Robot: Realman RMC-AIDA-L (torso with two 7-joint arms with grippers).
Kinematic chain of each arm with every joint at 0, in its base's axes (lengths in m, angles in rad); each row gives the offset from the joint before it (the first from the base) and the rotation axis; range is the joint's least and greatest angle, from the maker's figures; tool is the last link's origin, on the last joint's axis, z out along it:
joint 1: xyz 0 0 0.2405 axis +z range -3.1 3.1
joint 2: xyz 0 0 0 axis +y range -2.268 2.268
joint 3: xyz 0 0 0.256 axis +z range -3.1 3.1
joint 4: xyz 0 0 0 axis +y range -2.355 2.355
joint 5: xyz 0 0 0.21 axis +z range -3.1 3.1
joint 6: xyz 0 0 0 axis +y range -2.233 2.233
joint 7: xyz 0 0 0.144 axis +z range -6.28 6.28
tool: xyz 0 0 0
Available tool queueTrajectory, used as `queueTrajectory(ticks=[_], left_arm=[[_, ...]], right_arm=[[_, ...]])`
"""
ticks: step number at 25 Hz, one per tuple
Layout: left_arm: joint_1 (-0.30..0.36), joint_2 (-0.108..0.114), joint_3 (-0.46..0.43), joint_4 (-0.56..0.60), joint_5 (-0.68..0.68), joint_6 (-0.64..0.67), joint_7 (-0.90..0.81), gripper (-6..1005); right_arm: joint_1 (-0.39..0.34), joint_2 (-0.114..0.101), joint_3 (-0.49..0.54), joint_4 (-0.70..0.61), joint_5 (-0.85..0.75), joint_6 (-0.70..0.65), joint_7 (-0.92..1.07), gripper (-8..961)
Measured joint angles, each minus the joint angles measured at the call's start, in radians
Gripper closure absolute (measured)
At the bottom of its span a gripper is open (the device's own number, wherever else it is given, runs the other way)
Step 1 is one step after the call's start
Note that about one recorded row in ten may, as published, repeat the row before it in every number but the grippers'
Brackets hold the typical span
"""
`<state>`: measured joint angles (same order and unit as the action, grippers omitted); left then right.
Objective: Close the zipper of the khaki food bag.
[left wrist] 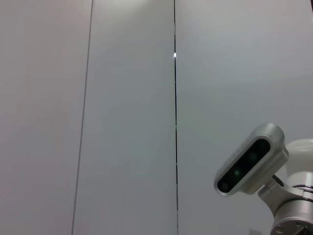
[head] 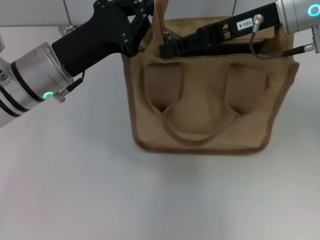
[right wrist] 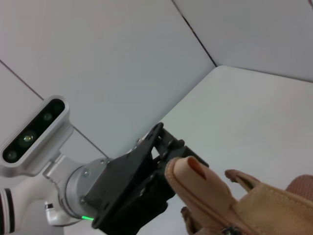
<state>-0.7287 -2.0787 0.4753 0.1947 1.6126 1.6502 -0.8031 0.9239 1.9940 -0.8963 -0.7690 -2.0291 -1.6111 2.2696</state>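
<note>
I count one khaki food bag (head: 210,100) with two looped handles (head: 200,131), on one white table (head: 75,190). Two grippers at its top: left gripper (head: 142,22), right gripper (head: 167,47).

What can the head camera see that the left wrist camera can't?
Only the head view shows the whole khaki food bag on the white table, the left gripper at its top left corner and the right gripper over its top. Only the left wrist view shows a blank wall and a silver camera. Both share the right arm.
</note>
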Motion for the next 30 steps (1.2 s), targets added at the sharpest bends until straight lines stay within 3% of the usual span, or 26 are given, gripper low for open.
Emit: queueTrajectory(ticks=[4,9,20,30], left_arm=[[0.004,0.0,0.001,-0.001,-0.001,0.004,0.0,940],[0.007,0.002,-0.003,-0.012,-0.001,0.008,-0.002,938],[0.011,0.002,-0.003,-0.014,-0.008,0.01,-0.003,933],[0.036,0.007,-0.002,-0.005,-0.055,0.005,-0.012,929]], right_arm=[[-0.005,0.007,-0.001,-0.004,0.0,0.02,-0.004,573],[-0.007,0.016,-0.001,-0.008,-0.001,0.028,-0.016,787],[-0.061,0.031,-0.003,-0.101,-0.01,0.03,-0.002,949],[-0.222,0.043,0.009,-0.337,-0.107,0.015,0.111,950]])
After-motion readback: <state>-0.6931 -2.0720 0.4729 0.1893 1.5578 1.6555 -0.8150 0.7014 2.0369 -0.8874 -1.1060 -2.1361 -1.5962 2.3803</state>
